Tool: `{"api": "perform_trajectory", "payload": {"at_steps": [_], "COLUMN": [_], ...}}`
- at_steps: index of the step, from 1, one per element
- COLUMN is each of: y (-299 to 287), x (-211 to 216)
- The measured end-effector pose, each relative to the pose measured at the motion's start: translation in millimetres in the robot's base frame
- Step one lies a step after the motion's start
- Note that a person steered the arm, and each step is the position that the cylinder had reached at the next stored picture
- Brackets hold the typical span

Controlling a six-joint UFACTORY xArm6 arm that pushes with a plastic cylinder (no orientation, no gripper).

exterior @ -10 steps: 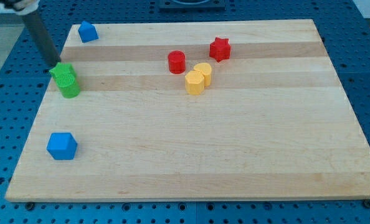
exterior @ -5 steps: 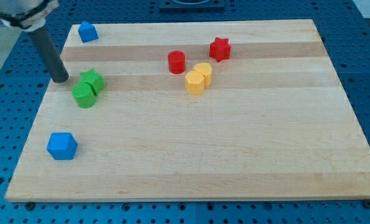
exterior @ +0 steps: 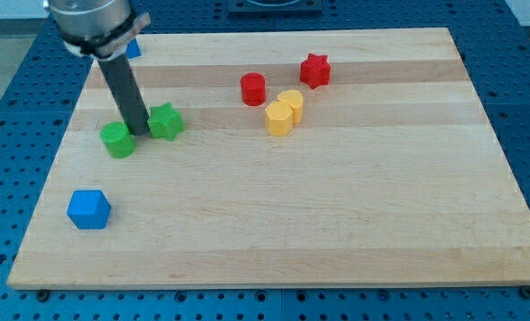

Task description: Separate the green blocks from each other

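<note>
Two green blocks lie at the board's left. The green cylinder [exterior: 118,140] is on the left and the green star-shaped block [exterior: 166,121] is on the right. My tip [exterior: 138,131] stands in the gap between them, close to both. The dark rod rises from there toward the view's top left.
A blue block [exterior: 88,209] lies at the lower left and another blue block [exterior: 133,48] at the top left, partly hidden by the arm. A red cylinder [exterior: 252,88], a red star [exterior: 315,69] and two touching yellow blocks [exterior: 284,112] lie at the upper middle.
My tip moved right and down, from the left of the green pair into the space between them. The green blocks shifted right and the star block parted from the cylinder.
</note>
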State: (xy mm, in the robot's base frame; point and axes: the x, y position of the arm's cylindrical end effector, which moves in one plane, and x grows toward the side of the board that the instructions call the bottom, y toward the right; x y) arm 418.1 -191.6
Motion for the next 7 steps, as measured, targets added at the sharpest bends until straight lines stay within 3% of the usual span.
{"api": "perform_trajectory", "payload": {"at_steps": [1,2,3,5,6,7], "y": [33,66,66,39,-4,8], "x": [21,-3,-49,-10,-22,-69]}}
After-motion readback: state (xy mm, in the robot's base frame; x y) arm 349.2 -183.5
